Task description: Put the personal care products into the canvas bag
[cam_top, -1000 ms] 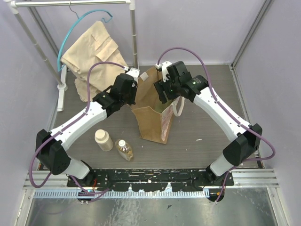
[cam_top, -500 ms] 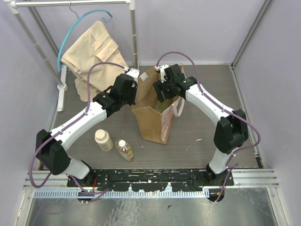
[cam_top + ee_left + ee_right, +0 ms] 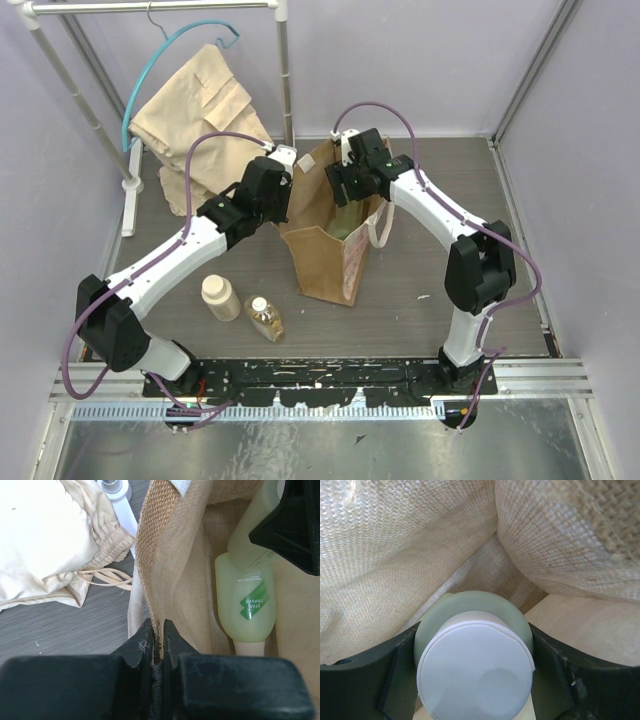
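The tan canvas bag (image 3: 322, 255) stands open mid-table. My left gripper (image 3: 284, 206) is shut on its left rim (image 3: 159, 635) and holds it open. My right gripper (image 3: 346, 190) is in the bag's mouth, shut on a green bottle with a white cap (image 3: 474, 667), with canvas walls close around it. In the left wrist view that bottle (image 3: 252, 522) hangs above a second green bottle with a cream top (image 3: 247, 602), which lies inside the bag. A cream bottle (image 3: 220, 297) and an amber white-capped bottle (image 3: 265, 318) lie on the table left of the bag.
A beige garment (image 3: 195, 110) hangs from a teal hanger on a white rack (image 3: 285, 70) at the back left, and its cloth shows near the bag (image 3: 45, 545). The rack's foot (image 3: 130, 200) rests on the table. Walls close in both sides.
My right gripper has moved back and lower into the bag's mouth with the green bottle, and its elbow has folded in. The left arm has not moved.
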`<state>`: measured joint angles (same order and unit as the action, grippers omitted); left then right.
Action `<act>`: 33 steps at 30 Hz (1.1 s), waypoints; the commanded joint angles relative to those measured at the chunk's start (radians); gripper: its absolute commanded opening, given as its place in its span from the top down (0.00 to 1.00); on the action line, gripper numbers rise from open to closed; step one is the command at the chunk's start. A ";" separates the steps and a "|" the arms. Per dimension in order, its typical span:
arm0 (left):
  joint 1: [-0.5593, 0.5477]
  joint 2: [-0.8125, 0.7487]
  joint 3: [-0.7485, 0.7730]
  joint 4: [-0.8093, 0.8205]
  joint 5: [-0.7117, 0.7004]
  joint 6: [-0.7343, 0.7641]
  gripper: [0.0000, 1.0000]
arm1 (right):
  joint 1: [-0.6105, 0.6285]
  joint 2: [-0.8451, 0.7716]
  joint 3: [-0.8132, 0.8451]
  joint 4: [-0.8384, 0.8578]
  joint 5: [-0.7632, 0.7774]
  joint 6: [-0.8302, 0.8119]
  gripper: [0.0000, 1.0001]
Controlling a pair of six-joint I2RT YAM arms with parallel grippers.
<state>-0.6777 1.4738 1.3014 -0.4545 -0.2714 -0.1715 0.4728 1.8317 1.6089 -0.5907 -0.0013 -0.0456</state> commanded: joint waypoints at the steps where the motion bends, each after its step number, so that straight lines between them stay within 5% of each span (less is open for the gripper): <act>1: 0.001 -0.031 -0.018 0.005 -0.009 0.008 1.00 | -0.009 0.004 0.031 -0.012 0.048 -0.014 0.99; 24: 0.001 -0.033 -0.022 0.003 -0.010 0.002 1.00 | -0.004 -0.217 -0.109 -0.187 0.077 0.021 0.99; 33: 0.000 -0.025 -0.022 0.015 -0.009 -0.004 1.00 | 0.048 -0.274 -0.151 -0.184 -0.034 0.059 0.99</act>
<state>-0.6777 1.4719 1.2907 -0.4492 -0.2718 -0.1696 0.4812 1.6390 1.4559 -0.7609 0.0032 -0.0143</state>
